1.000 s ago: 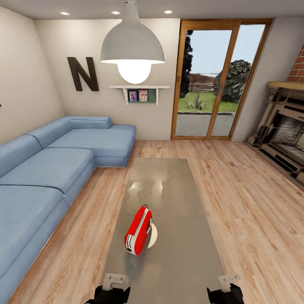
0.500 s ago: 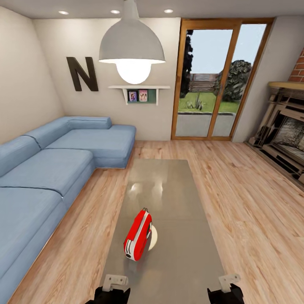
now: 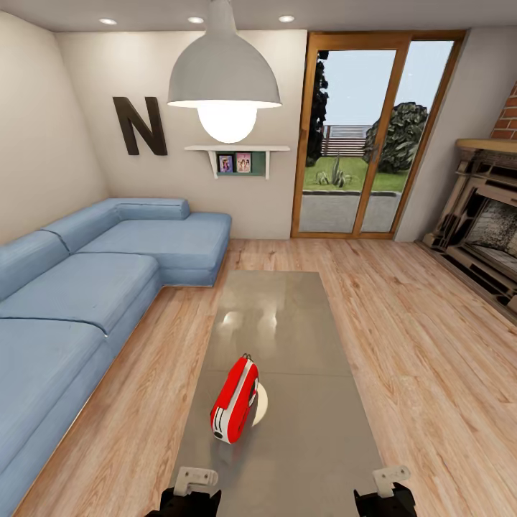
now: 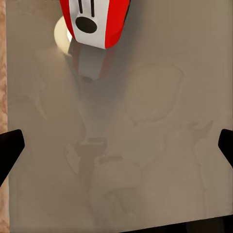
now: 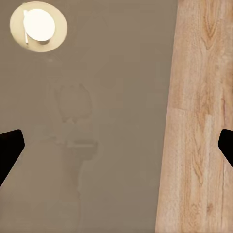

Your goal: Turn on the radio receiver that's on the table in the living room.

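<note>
The glossy red radio (image 3: 234, 402), rounded with a white end face, stands on the smooth grey reflective table (image 3: 301, 431). Left jaws (image 4: 116, 145) and right jaws (image 5: 116, 145) are spread wide, released.

Your left gripper (image 3: 188, 495) and right gripper (image 3: 384, 495) hung low, side by side, jaws spread wide.

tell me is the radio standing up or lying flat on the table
Standing up. The radio receiver rests on a narrow edge on the table, thin handle at its far upper end, white end face toward the robot. Whether it is switched on: cannot tell.
</note>
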Controlling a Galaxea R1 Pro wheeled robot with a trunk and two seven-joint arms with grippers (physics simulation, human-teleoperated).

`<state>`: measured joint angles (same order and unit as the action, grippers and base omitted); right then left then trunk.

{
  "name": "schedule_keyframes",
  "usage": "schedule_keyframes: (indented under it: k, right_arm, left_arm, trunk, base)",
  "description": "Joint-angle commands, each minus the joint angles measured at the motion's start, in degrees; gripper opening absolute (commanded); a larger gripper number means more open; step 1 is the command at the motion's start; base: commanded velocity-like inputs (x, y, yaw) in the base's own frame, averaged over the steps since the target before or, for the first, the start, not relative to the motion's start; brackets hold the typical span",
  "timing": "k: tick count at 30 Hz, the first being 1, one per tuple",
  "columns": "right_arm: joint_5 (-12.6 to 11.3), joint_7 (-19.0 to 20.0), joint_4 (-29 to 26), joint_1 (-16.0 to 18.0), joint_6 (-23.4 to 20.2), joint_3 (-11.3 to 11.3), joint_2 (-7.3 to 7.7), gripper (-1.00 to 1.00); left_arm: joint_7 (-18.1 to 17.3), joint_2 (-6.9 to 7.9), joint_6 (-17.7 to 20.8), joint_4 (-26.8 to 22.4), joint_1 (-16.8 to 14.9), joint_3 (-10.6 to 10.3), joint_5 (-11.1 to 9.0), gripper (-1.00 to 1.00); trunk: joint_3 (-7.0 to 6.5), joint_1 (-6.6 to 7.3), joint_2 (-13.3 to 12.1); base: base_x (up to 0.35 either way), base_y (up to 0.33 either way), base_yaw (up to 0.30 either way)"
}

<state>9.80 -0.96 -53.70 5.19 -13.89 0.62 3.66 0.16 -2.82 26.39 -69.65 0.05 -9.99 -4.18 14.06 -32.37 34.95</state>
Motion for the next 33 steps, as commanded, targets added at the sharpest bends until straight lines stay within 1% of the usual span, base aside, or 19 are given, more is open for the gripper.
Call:
schedule_keyframes:
  k: [1,9,17,23,27,33]
  right_arm:
    - [0.0,0.0,0.0,0.0,0.0,0.0,0.01,1.00]
    - [0.0,0.0,0.0,0.0,0.0,0.0,0.03,1.00]
    - [0.0,0.0,0.0,0.0,0.0,0.0,0.02,1.00]
    - [0.0,0.0,0.0,0.0,0.0,0.0,-0.01,1.00]
    - [0.1,0.0,0.0,0.0,0.0,0.0,-0.01,1.00]
    - [0.2,0.1,0.0,0.0,0.0,-0.1,0.00,1.00]
  left_arm:
    - [0.0,0.00,0.0,0.0,0.0,0.0,0.0,1.00]
    - [-0.2,0.00,0.4,0.0,0.0,0.1,-0.2,1.00]
    - [-0.3,0.00,0.5,0.0,0.0,0.0,-0.2,1.00]
    - [-0.1,0.00,0.0,0.0,0.0,0.0,-0.2,1.00]
    - [-0.1,0.12,0.2,0.0,0.0,0.1,-0.2,1.00]
    - [-0.1,0.17,0.0,0.0,0.0,0.1,-0.3,1.00]
  trunk:
    - [0.00,0.00,0.0]
    - [0.00,0.00,0.0]
    - [0.00,0.00,0.0]
    - [0.00,0.00,0.0]
    - [0.00,0.00,0.0]
    - [0.00,0.00,0.0]
  base:
    - [0.000,0.000,0.000]
    - [0.000,0.003,0.000]
    - [0.060,0.175,0.000]
    - [0.019,0.022,0.000]
    - [0.195,0.002,0.000]
    - [0.298,0.000,0.000]
